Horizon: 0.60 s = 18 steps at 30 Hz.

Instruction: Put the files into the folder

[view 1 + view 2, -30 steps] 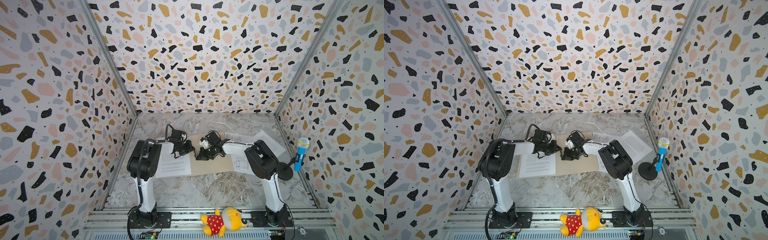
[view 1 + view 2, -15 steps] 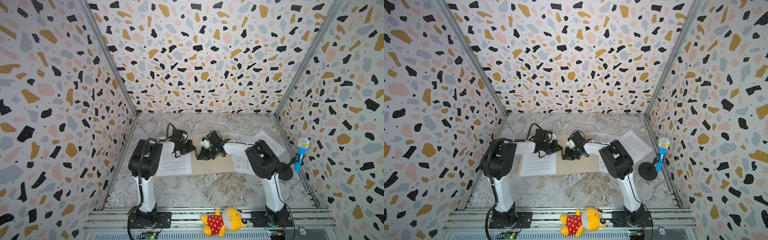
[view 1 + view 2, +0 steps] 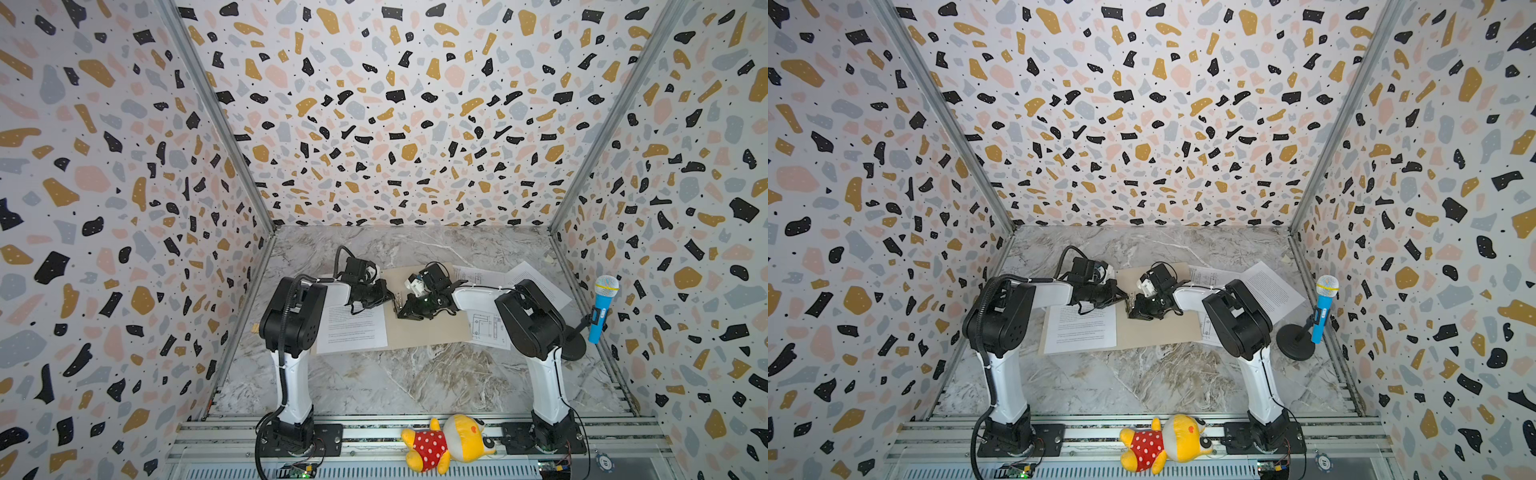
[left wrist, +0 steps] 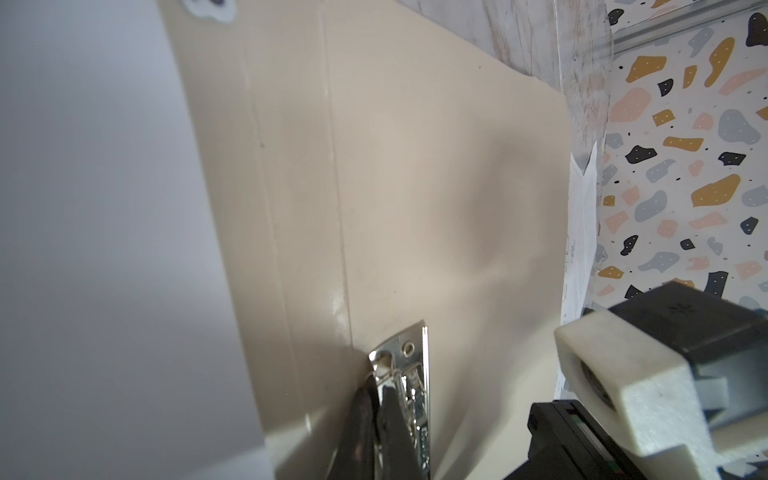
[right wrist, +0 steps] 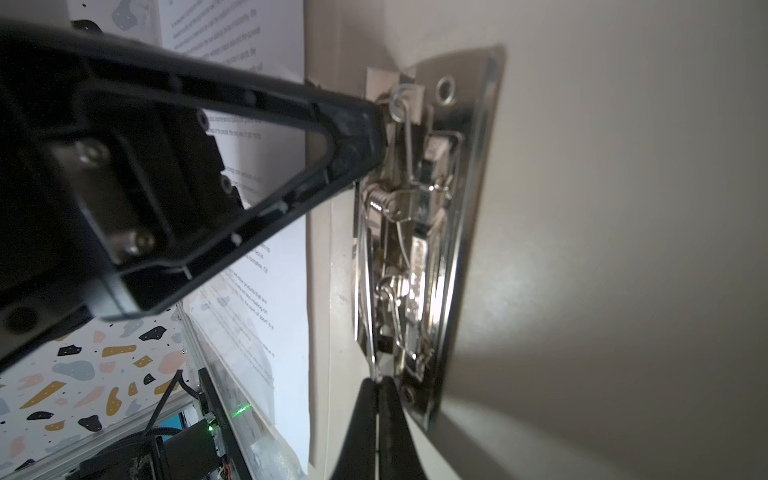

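While the black left gripper [image 4: 378, 399] and black right gripper [image 5: 378, 386], both pressed together, touch opposite ends of the small silver metal clip [image 5: 415, 249] on the open tan cardboard folder [image 3: 428, 328], clip-opening seems in hand (one white printed paper sheet [image 3: 353, 332] lies on its left leaf, two more white sheets [image 3: 536, 282] just beside), next calling for a firm lever lift.

Tan folder [image 3: 428, 330], silver clip [image 5: 419, 249], wht files [image 3: 353, 332], terrazzo-speckled walls [image 3: 374, 124].

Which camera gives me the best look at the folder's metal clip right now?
The right wrist view: the metal clip spans the frame, spring and wires sharp. The left wrist view catches only one end; both top views show a tiny glint.
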Each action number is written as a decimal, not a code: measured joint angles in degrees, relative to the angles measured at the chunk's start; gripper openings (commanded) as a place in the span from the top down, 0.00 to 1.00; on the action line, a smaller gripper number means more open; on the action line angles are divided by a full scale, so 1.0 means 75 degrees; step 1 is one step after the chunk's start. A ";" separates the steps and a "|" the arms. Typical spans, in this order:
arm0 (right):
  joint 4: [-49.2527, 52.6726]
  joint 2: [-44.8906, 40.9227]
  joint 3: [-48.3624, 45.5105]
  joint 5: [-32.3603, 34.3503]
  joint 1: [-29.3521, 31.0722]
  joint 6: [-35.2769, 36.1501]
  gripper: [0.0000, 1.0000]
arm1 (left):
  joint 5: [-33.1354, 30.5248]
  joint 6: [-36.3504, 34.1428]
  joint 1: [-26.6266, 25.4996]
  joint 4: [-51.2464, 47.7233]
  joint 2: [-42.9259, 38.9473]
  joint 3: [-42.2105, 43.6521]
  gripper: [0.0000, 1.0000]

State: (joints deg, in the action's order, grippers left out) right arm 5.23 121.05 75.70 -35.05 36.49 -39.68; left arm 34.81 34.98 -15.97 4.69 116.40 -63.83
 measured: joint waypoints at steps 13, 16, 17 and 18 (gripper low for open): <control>0.0192 -0.0187 0.0134 -0.0119 -0.0061 -0.0580 1.00 | 0.0125 -0.0125 -0.0032 -0.0149 0.0085 -0.0172 0.99; 0.0242 -0.0187 0.0189 -0.0181 -0.0061 -0.0697 0.95 | 0.0137 -0.0184 -0.0032 -0.0402 0.0085 -0.0315 0.94; 0.0230 -0.0187 0.0189 -0.0195 -0.0061 -0.0734 0.89 | 0.0134 -0.0210 -0.0032 -0.0484 0.0085 -0.0364 0.92; 0.0198 -0.0189 0.0189 -0.0233 -0.0061 -0.0766 0.78 | 0.0119 -0.0271 -0.0032 -0.0603 0.0085 -0.0417 0.91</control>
State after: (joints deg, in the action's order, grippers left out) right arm 6.72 119.63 77.12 -36.80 36.03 -45.43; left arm 35.70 32.95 -16.21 0.16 117.03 -66.96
